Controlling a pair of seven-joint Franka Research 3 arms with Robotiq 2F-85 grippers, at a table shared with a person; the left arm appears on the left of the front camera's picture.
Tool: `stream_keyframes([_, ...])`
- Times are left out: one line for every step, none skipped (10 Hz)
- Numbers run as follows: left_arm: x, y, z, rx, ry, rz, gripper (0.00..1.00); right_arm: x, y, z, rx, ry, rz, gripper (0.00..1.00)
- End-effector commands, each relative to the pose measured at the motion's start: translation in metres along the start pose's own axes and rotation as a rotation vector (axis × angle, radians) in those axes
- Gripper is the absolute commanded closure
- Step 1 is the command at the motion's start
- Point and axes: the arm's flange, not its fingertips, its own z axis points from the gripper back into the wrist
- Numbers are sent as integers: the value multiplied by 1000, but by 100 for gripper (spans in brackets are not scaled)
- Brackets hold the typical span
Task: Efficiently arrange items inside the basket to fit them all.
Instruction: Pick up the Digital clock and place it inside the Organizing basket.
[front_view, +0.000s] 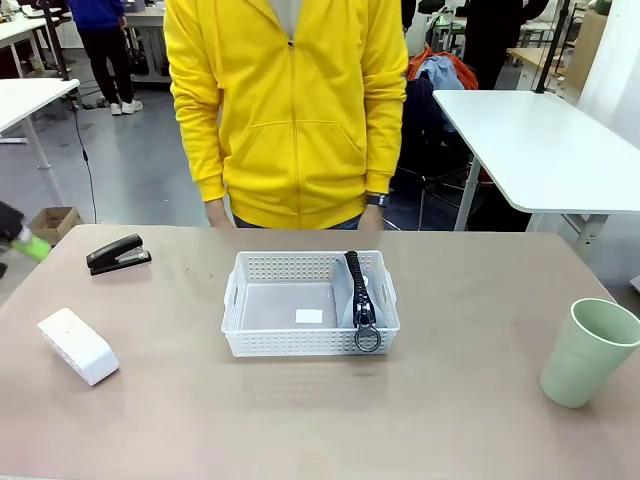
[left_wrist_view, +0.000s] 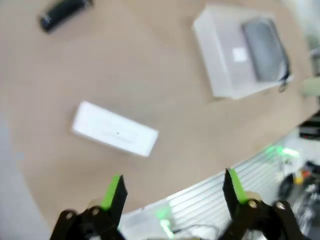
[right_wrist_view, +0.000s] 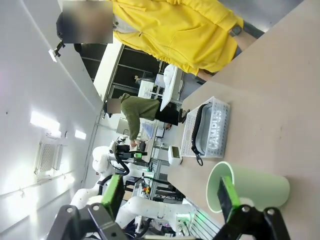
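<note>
While left claw (left_wrist_view: 173, 179) and right claw (right_wrist_view: 170, 187) gape wide, the pouch (front_view: 357, 290) runs near-to-far in the basket (front_view: 300, 343), ring (front_view: 367, 339) nearest

Basket (front_view: 300, 342): white perforated plastic, slight sheen. Pouch (front_view: 358, 295): grey cloth, matt, black zip. Box (front_view: 78, 346): white, smooth, matt. Stapler (front_view: 118, 254): black, glossy plastic. Cup (front_view: 588, 352): pale green smooth plastic, matt. Desk (front_view: 450, 400): tan, smooth, matt.

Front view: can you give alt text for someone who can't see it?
A white basket sits mid-table before a person in a yellow hoodie, a grey zippered pouch on edge inside along its right side. A black stapler and a white box lie to its left; a pale green cup stands at the right.
</note>
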Motion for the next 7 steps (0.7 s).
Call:
stream_keyframes([-9, -4, -16, 130, 107, -51, 0, 1, 3, 0, 17, -10, -3, 0])
stream_keyframes([-7, -8, -27, 155, 117, -62, 0, 1, 3, 0, 17, -10, -3, 0])
stream_keyframes([-5, -7, -40, 222, 90, -29, 0, 1, 3, 0, 17, -10, -3, 0])
stream_keyframes([-3, -8, -49, 229, 88, -17, 0, 1, 3, 0, 17, -10, -3, 0])
stream_keyframes([2, -10, -57, 257, 29, 55, 0, 1, 3, 0, 17, -10, -3, 0])
stream_keyframes([13, -13, -28, 198, 114, -56, 0, 1, 3, 0, 17, -10, -3, 0])
stream_keyframes([13, -13, -28, 198, 114, -56, 0, 1, 3, 0, 17, -10, -3, 0])
